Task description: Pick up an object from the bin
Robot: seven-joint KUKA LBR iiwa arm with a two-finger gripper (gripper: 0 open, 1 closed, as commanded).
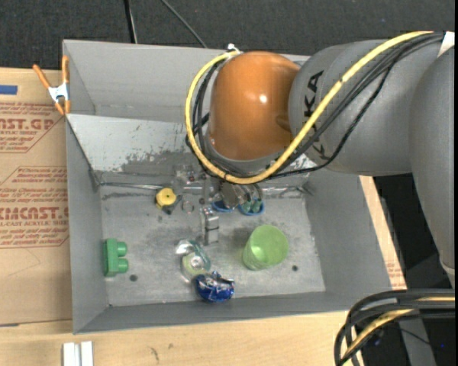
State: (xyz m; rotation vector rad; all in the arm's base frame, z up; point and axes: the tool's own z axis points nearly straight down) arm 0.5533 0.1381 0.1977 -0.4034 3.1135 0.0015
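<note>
My gripper (211, 221) hangs below the arm's wrist over the middle of the bin floor. Just in front of it lies a small clear, crumpled thing with a greenish centre (192, 260). A light green cup (265, 248) lies on its side to the gripper's right. A small yellow round piece (166, 197) sits to its left, near the back wall. Something blue and green (249, 204) peeks out from under the wrist, mostly hidden.
A crumpled blue wrapper (214, 287) lies by the front wall. A green block (114, 257) rests at the front left. The arm and its orange cover hide the back right part of the bin.
</note>
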